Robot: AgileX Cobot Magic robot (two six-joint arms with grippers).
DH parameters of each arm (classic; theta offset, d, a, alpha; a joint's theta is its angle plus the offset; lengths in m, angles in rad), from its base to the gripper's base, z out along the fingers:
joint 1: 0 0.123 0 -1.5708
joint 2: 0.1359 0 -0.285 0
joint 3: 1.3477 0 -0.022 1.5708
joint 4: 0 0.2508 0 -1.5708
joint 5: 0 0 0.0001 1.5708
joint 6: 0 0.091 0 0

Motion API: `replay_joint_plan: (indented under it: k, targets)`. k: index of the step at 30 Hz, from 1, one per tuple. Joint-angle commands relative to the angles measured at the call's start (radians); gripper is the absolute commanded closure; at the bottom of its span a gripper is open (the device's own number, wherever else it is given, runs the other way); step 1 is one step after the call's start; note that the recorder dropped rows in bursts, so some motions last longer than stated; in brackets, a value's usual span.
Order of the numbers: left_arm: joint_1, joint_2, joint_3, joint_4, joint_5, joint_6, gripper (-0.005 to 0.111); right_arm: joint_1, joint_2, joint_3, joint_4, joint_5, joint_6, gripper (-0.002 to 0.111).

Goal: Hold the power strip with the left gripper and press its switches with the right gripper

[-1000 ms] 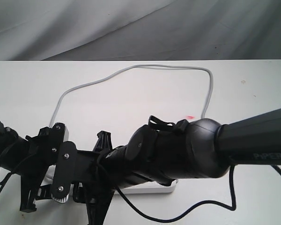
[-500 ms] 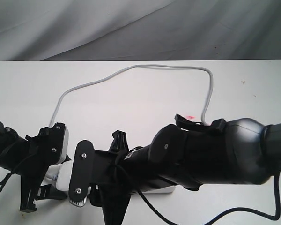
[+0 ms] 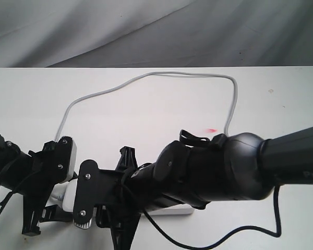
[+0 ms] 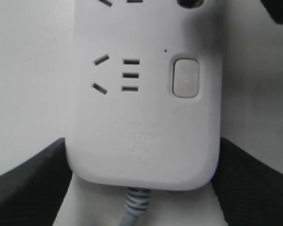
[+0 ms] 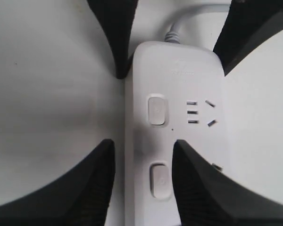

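When reading from the near edge of the white tabletop [image 3: 146,114] outward, meet first the right tool [image 5: 144,146]: bulky, glossy black, with a flat screwed plate [image 3: 86,195] and a ribbed grey tip [image 3: 79,224], stretched from the right of the exterior view across to the left. See its fingers [image 5: 89,188] standing apart and unclamped over the power strip [image 4: 132,117], one just beside a long edge, the other over the white top face; cannot tell whether touching. Between them, find the second of the switches [image 5: 160,181], with the first one just beyond the fingertips, next to the end socket [image 5: 200,113]. Just beside, at near left, find the left tool [image 4: 141,143], slim and black under a light grey block [image 3: 68,156], closed on the strip's cord end, one dark finger [image 4: 33,183] pressed against each long side. Strip itself lying flat on the tabletop, lengthwise across the exterior view, mostly hidden beneath the right arm [image 3: 224,166], only its left end and a sliver of its near edge showing. Below that arm, a thin black cable [image 3: 250,229] trailing. Farther back, follow the grey cord [image 3: 151,75] from the held end, looping wide across the tabletop and bending back down toward the right arm. Near that bend, a small red spot [image 3: 212,130] on the surface. Farthest off, a creased grey backdrop [image 3: 146,31].
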Motion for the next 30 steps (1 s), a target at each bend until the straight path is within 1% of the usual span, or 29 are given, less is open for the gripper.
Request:
replay_joint_plan:
  k: [1, 9, 18, 30]
  targets:
    - [0.002, 0.003, -0.002, 0.018, -0.034, 0.008, 0.052, -0.006, 0.016, -0.005, -0.002, 0.024, -0.005, 0.071]
    - [0.002, 0.003, -0.002, 0.018, -0.034, 0.008, 0.052, -0.021, 0.016, -0.003, -0.002, 0.022, -0.004, 0.071]
    - [0.002, 0.003, -0.002, 0.018, -0.034, 0.008, 0.052, -0.021, 0.016, -0.003, -0.002, 0.049, 0.033, 0.071]
    - [0.002, 0.003, -0.002, 0.018, -0.034, 0.008, 0.052, -0.021, 0.039, -0.003, -0.002, 0.051, 0.035, 0.071]
